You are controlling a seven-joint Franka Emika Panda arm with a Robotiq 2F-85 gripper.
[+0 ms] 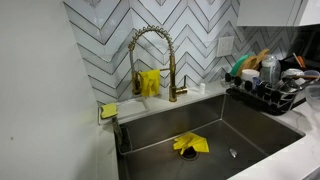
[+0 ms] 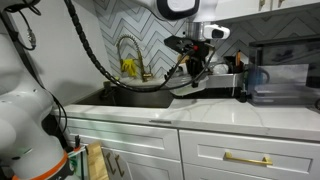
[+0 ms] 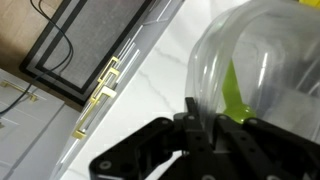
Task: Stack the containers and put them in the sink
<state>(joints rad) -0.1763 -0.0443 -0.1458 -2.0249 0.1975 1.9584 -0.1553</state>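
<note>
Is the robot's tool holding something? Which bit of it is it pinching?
Yes. The tool is pinching a clear plastic container by its thin wall, at the edge nearest the wrist camera.

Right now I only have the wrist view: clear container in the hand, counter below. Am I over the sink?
Observer: No. The hand holds the clear container high beside the dish rack, off to one side of the sink.
Operator: Basin empty?
Observer: No, a crumpled yellow item lies on its floor.
Operator: Faucet in my way?
Observer: The gold faucet arches over the back rim.
</note>
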